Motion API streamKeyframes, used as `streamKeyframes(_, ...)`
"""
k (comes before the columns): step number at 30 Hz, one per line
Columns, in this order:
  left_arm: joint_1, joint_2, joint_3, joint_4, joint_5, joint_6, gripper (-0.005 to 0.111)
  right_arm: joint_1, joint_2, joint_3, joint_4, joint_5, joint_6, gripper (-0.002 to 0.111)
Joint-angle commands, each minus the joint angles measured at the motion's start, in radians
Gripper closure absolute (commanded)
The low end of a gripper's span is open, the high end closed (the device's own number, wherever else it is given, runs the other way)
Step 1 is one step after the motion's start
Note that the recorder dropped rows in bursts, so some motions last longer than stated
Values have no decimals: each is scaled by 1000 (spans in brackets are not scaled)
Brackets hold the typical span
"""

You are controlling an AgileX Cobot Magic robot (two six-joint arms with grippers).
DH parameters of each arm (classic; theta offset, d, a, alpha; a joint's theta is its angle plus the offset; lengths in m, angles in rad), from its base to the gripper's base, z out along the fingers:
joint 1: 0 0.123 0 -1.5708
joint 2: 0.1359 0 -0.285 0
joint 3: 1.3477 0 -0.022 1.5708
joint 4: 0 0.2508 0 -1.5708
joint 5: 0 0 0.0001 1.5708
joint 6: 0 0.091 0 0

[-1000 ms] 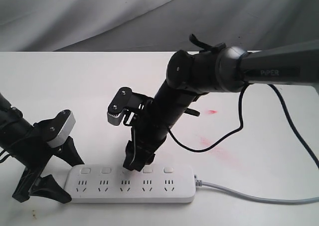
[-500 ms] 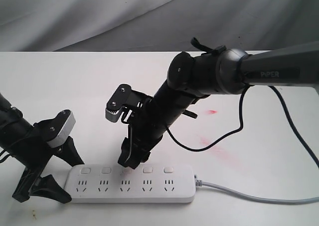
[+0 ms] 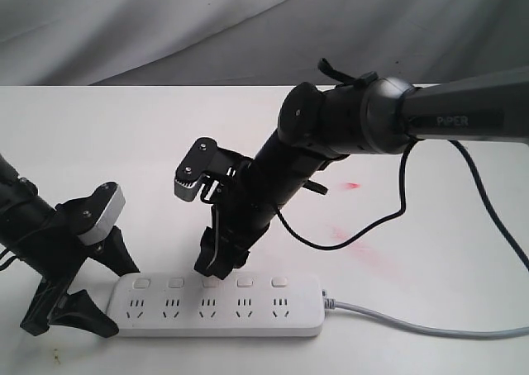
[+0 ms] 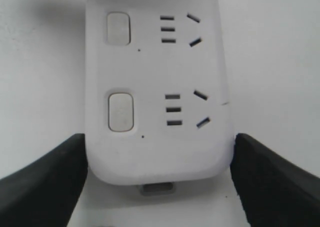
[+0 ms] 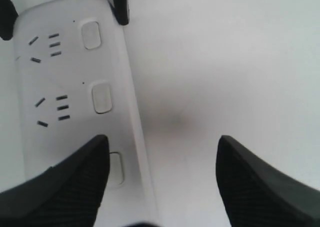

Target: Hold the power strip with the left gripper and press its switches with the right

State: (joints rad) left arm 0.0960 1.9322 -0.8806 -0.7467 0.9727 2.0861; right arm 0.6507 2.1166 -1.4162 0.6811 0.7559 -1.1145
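Fingers (image 4: pixel 45 182) of left gripper (image 3: pixel 121 301) sit against both long sides of the power strip (image 3: pixel 248 313) at its end, clamping it on the white table (image 3: pixel 99 144). The right gripper (image 3: pixel 215 263) is about half open w/ nothing held; one finger (image 5: pixel 75 187) is over the 3rd switch (image 5: pixel 116 168), contact not clear.

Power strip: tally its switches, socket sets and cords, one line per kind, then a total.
Switches: 5
Socket sets: 5
Grey cord: 1
Total for the power strip: 11
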Motion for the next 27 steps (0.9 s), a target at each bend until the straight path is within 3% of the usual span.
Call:
streamKeyframes(1, -7, 1, 5, 3, -4, 6, 45, 6, 4, 20, 7, -35, -10, 51)
streamKeyframes(6, -7, 1, 5, 3, -2, 6, 45, 7, 40, 44, 8, -20, -10, 51)
streamKeyframes(14, -7, 1, 5, 3, -2, 6, 45, 7, -88, 46, 2, -76, -8, 51)
streamKeyframes(19, -7, 1, 5, 3, -2, 6, 45, 17, -19, 89, 28, -105, -11, 51)
streamKeyframes(27, -7, 1, 5, 1, 6, 6, 45, 21, -46, 93, -69, -112, 64, 53)
